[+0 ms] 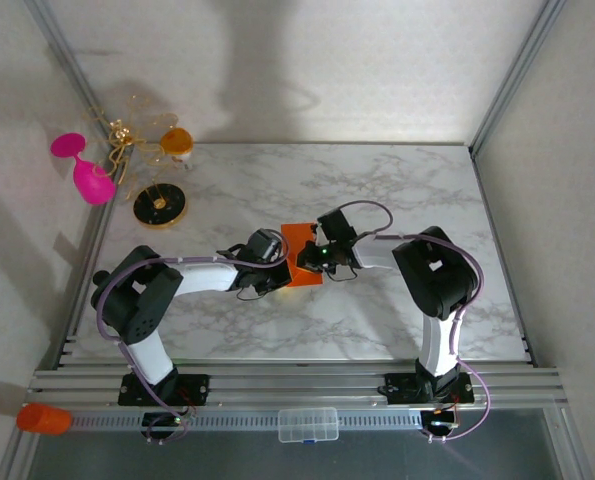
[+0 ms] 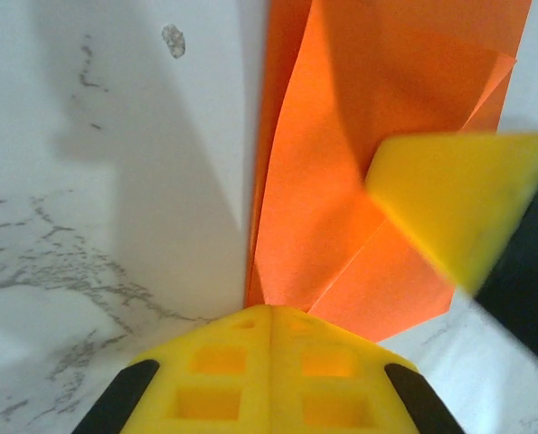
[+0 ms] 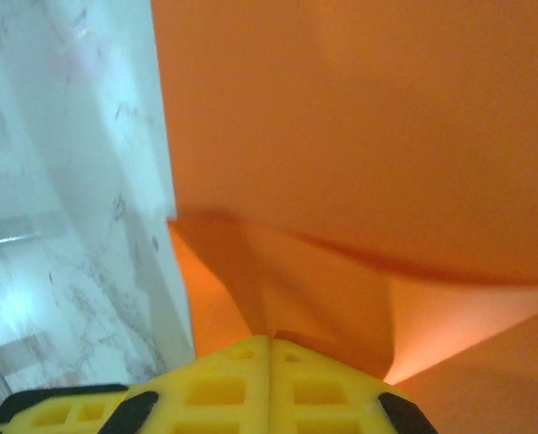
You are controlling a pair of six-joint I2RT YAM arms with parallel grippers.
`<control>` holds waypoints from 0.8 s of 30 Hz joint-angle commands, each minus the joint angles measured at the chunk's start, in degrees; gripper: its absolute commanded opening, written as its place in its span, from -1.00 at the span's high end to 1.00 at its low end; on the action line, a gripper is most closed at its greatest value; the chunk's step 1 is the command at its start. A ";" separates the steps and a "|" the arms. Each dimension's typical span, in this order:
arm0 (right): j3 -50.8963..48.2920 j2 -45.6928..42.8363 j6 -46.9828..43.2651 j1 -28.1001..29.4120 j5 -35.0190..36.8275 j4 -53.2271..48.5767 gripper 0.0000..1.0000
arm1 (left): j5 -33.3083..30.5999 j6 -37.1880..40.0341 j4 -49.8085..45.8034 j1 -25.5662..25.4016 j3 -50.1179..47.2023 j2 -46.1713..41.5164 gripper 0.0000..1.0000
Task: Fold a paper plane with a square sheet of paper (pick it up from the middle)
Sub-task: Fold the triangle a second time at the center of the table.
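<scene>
The square sheet of paper is bright orange and partly folded into a creased angular shape, lying mid-table between both arms. My left gripper sits at its left edge and my right gripper at its right. In the left wrist view the paper runs up from the tip of my left gripper, whose yellow jaws are shut on its lower corner, with a yellow finger of the right gripper over the paper. In the right wrist view the paper puckers into my right gripper, shut on it.
A pink goblet, a gold wire ornament on a black disc and an orange-and-white cup stand at the back left. An orange cylinder and a clear box lie on the front rail. Frame posts flank the marble table.
</scene>
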 commanded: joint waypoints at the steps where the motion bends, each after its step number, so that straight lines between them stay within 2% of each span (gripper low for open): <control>1: 2.33 1.95 -4.25 -3.40 2.70 -1.08 0.95 | -2.44 0.62 -5.92 0.21 -2.00 1.34 1.00; 8: 6.41 4.18 -8.53 -7.06 3.92 -3.25 0.95 | -2.16 1.34 -5.90 0.30 -1.67 1.11 1.00; 12: 7.03 1.62 -9.90 -7.59 3.99 -3.74 0.95 | -1.99 1.87 -5.96 0.38 -1.00 0.63 1.00; 17: 2.60 -2.24 -8.23 -7.57 -0.43 -0.51 0.93 | -1.90 2.11 -6.14 0.38 -0.08 0.67 1.00; 24: -1.15 -1.31 -6.37 -5.63 -3.09 0.94 0.93 | -1.84 2.07 -6.32 0.38 1.05 0.30 1.00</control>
